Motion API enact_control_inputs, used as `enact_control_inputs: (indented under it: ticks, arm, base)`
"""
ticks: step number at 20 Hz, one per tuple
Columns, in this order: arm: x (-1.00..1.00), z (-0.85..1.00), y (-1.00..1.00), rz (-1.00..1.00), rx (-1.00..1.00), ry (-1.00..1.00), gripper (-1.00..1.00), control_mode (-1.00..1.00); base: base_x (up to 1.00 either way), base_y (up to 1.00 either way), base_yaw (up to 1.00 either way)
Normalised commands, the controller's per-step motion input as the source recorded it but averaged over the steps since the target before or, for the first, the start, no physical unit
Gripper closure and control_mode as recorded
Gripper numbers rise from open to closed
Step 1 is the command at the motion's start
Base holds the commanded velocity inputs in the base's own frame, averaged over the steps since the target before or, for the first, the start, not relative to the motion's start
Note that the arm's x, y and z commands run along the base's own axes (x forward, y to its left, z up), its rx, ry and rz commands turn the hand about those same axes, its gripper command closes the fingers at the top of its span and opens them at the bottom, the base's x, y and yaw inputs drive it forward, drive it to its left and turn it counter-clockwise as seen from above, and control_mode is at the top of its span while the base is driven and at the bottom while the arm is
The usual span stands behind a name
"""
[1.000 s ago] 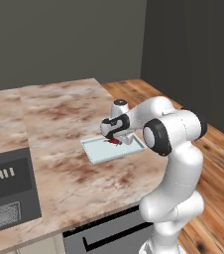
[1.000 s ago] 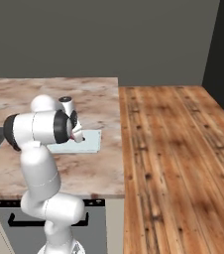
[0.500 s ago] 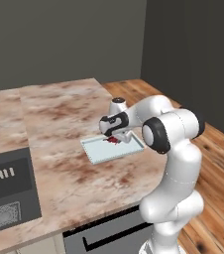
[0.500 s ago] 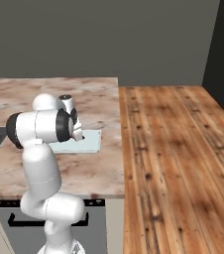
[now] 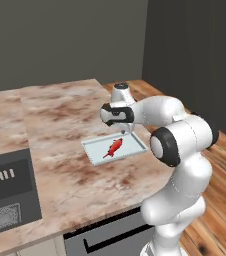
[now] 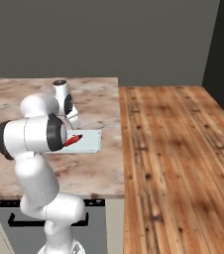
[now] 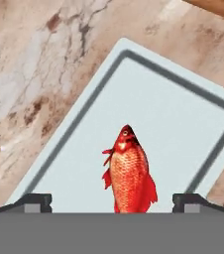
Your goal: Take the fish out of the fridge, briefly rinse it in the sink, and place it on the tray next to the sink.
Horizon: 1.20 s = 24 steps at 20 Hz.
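Red-orange, the fish lies flat near the middle of the tray, which sits on the marbled worktop near its right edge. The gripper hangs just above the fish, fingers spread and pinching nothing. Lifting away crookedly could clip the fish or nudge the tray toward that edge.

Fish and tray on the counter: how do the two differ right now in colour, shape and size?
The fish is bright red-orange; the tray is pale blue-grey. The fish is slim with a pointed head and fins; the tray is a flat rectangle with a thin raised rim. The fish covers only a small patch of the tray's floor. Both rest on the marbled counter, the fish inside the tray.
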Motion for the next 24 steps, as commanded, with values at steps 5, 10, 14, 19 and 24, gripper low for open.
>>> enact_control_inputs:
  ticks: [5, 10, 14, 19, 24]
  arm:
    - [-0.92, 1.00, -0.14, 0.00, 0.00, -0.21, -1.00, -1.00]
    - [-1.00, 0.89, -0.38, 0.00, 0.00, -0.29, -1.00, -1.00]
    - [-1.00, 0.26, -0.59, 0.11, -0.02, -0.35, -1.00, -1.00]
    - [-1.00, 0.36, -0.59, 0.14, -0.03, -0.37, -1.00, -1.00]
    - [-1.00, 0.74, -0.51, 0.13, 0.00, -0.40, -1.00, -1.00]
  base:
    - [0.00, 0.00, 0.00]
    - [0.00, 0.00, 0.00]
    - [0.00, 0.00, 0.00]
    - [0.00, 0.00, 0.00]
    - [0.00, 0.00, 0.00]
